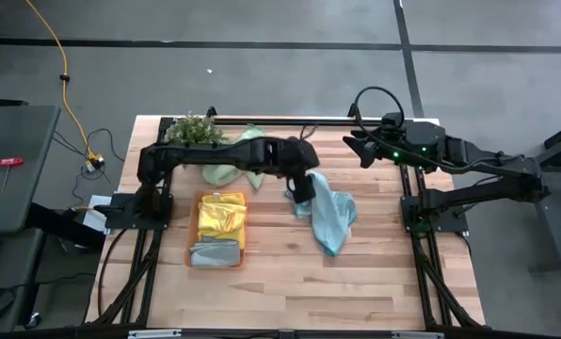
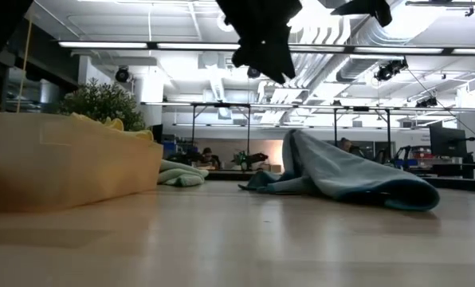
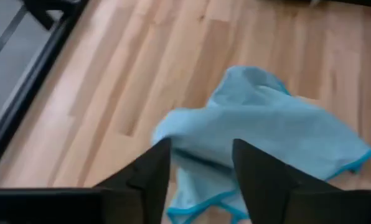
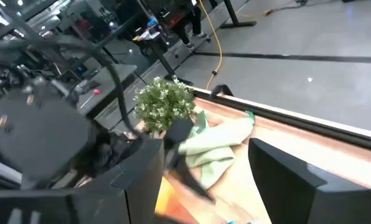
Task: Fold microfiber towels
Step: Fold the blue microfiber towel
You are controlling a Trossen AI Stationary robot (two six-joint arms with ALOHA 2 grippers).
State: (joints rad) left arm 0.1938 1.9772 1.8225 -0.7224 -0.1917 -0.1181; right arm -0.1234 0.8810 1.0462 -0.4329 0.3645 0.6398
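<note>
We can't see under the left arm [image 1: 262, 155]: it covers part of the pale green towel [image 1: 226, 173]. Low view crops both arms at the top.

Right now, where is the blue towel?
In the high view, the blue towel lies crumpled mid-table, right of the orange tray, under the left gripper.

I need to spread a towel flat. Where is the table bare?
The near strip below the orange tray and blue towel is bare, as is the patch between them. The far edge is crowded: plant, green towel, left arm.
</note>
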